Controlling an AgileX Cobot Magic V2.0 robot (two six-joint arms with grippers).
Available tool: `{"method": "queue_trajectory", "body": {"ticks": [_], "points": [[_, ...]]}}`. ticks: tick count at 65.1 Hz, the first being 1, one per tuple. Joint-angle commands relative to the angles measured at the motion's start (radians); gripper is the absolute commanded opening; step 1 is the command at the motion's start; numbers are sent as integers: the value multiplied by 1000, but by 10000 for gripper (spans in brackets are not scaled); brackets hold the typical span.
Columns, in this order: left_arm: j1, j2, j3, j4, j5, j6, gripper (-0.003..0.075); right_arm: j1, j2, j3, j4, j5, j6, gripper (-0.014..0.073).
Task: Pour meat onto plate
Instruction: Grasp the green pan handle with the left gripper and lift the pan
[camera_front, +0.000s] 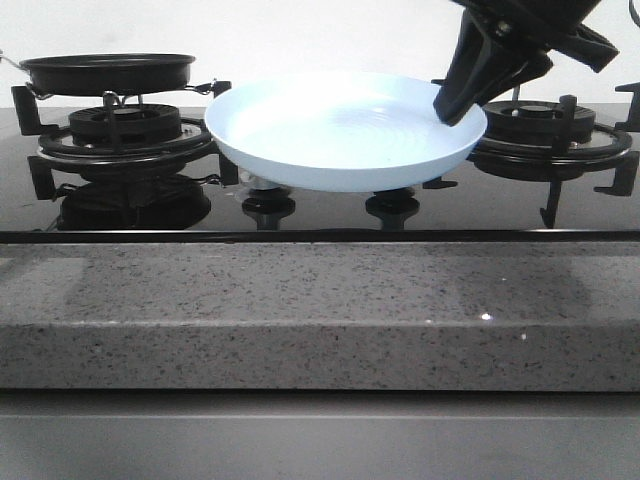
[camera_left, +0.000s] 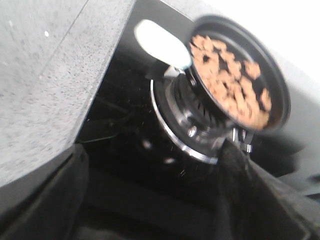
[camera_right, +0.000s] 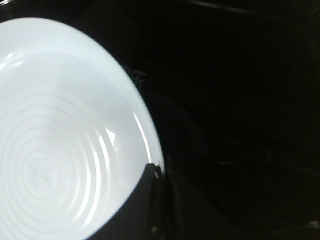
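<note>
The right gripper (camera_front: 460, 105) has its fingers over the rim of the plate (camera_front: 330, 130), one dark finger (camera_right: 145, 200) lapping the edge in the right wrist view, so it appears closed on that rim and holding the empty plate up over the middle of the gas hob (camera_front: 300, 215). The left gripper (camera_left: 150, 200) shows only as dark finger shapes in its own wrist view; it is open. Beyond it the black frying pan (camera_front: 108, 70) sits on the left burner (camera_front: 125, 125), the meat (camera_left: 230, 80) spread across its floor. To pour well, I judge the plate should be kept level and close to the pan's lip, and the pan tipped slowly so chunks slide rather than scatter.
</note>
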Motion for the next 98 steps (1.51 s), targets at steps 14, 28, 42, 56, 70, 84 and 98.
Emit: {"method": "queue_trajectory", "body": {"ticks": [14, 28, 42, 56, 70, 84, 98], "points": [[59, 189, -59, -551, 52, 280, 531, -1, -43, -28, 41, -33, -10, -69], [59, 335, -165, -637, 138, 314, 531, -1, -43, -28, 41, -33, -10, -69], [52, 426, -228, -706, 168, 314, 531, -1, -43, -28, 41, -33, -10, -69], [10, 493, -296, -708, 200, 314, 531, -1, -43, -28, 41, -33, -10, -69], [-7, 507, -314, -710, 212, 314, 530, -1, -43, -28, 41, -33, -10, -69], [-7, 507, -314, -735, 236, 312, 333, -1, -43, -28, 41, -33, -10, -69], [-7, 507, -314, -735, 265, 306, 185, -1, -43, -28, 41, -33, -10, -69]]}}
